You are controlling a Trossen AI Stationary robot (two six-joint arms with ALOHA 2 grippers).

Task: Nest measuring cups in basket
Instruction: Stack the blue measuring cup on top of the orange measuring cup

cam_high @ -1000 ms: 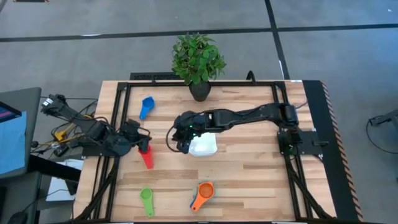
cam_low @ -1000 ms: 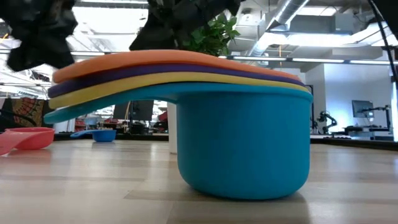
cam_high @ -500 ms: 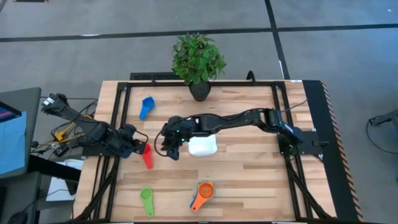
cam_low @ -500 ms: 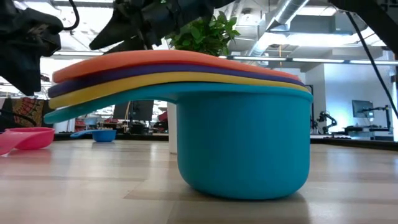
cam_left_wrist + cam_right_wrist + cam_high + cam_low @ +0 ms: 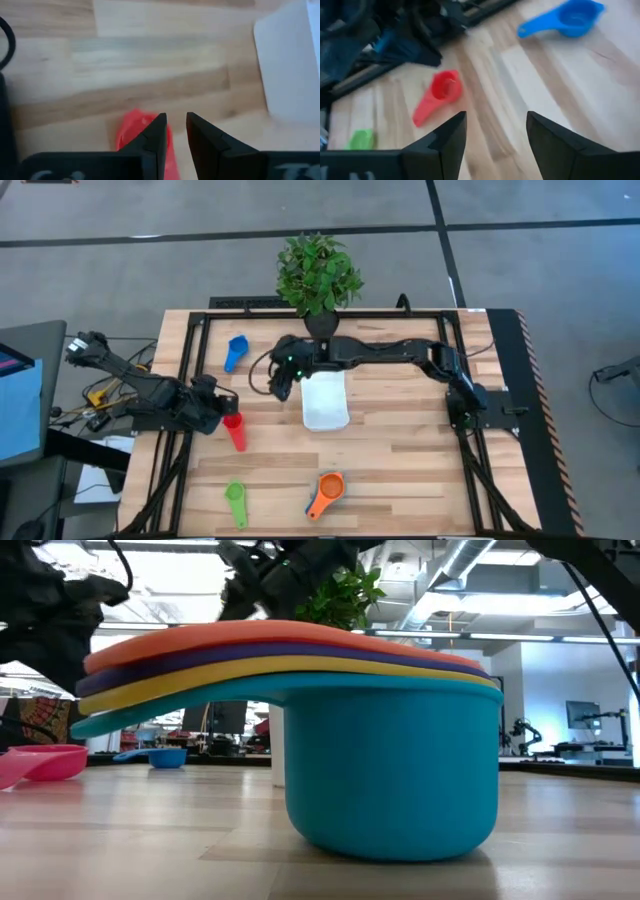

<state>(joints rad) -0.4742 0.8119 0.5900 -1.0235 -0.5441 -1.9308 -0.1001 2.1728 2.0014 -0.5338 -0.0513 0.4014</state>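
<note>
The white basket (image 5: 325, 401) lies empty near the centre of the high view, so none of the measuring cups is nested in it yet; they lie scattered on the worktop (image 5: 400, 450), probably so each can be fetched in turn. The right pincer (image 5: 283, 379) hovers just left of the basket's upper edge with its fingers spread wide and nothing between them; the blue cup (image 5: 236, 351) lies to its upper left, near but apart. The left pincer (image 5: 224, 418) sits left of centre, its fingers narrowly parted and empty, with the red cup (image 5: 235, 430) directly at its tips. The green cup (image 5: 236, 502) lies at lower left, and a stack of four cups (image 5: 326, 491), orange on top, sits at lower centre, well apart from both pincers
</note>
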